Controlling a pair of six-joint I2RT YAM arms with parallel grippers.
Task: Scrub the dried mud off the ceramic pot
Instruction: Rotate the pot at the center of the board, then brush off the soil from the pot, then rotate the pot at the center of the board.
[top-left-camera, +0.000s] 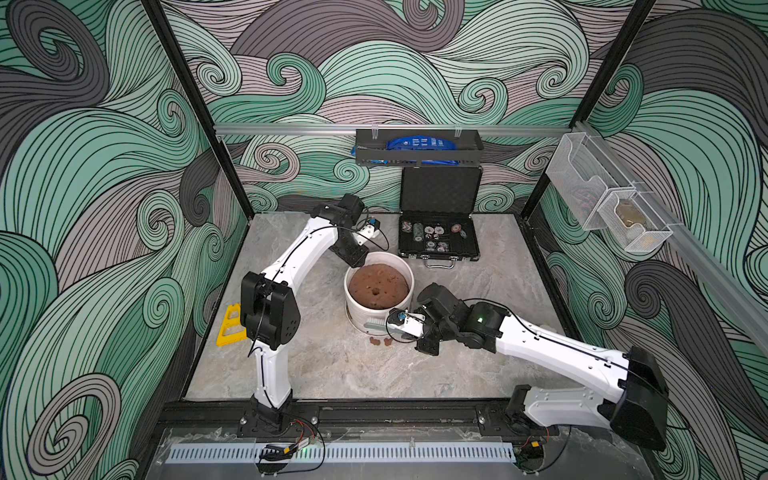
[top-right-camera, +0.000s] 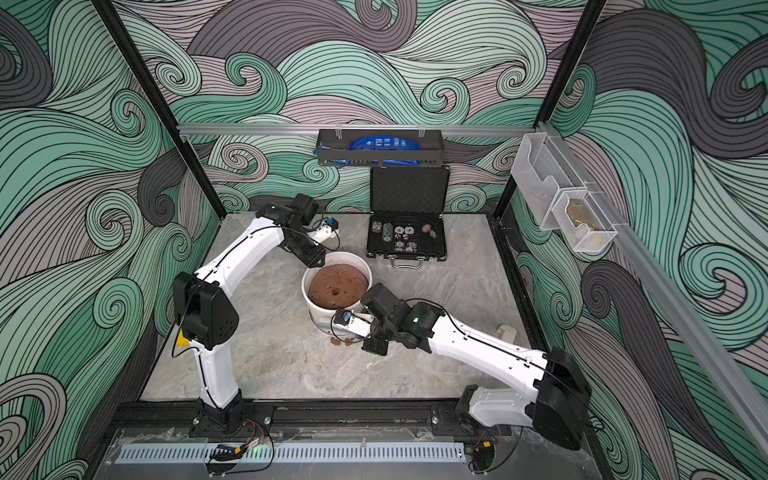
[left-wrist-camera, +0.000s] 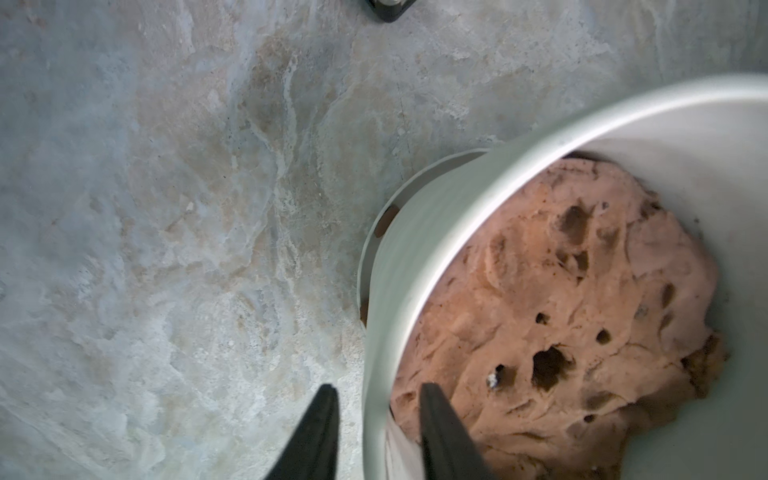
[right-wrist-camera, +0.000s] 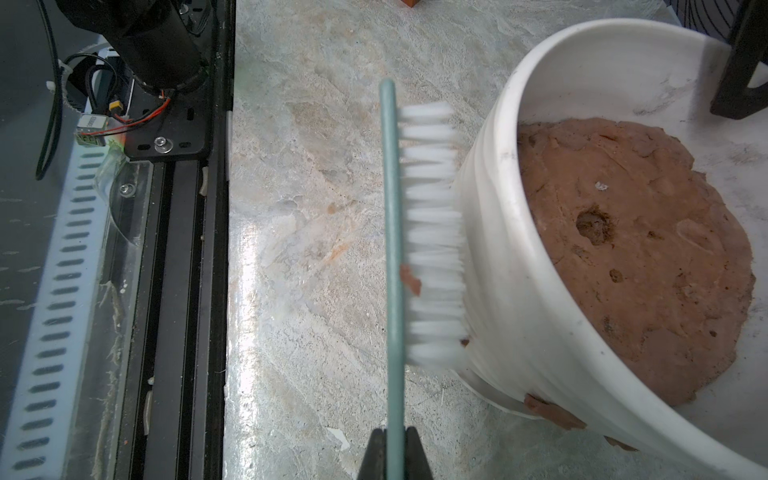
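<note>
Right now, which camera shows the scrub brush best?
The right wrist view: the scrub brush is close and unobstructed, bristles against the ceramic pot wall. In both top views it is a small sliver on the pot's near side; the left wrist view misses it.

Robot-lab test cell: aluminium frame (top-left-camera: 291, 129), swirl-printed walls (top-left-camera: 104, 166), two arms (top-left-camera: 291, 257) on a front rail (top-left-camera: 395, 415).

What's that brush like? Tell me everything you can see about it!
The brush has a thin, pale green plastic-looking back and rows of white bristles. The right gripper pinches one end of the back in its jaws. The bristles press sideways against the ribbed outer wall of the ceramic pot. A crumb of dried mud sticks in the bristles.
</note>
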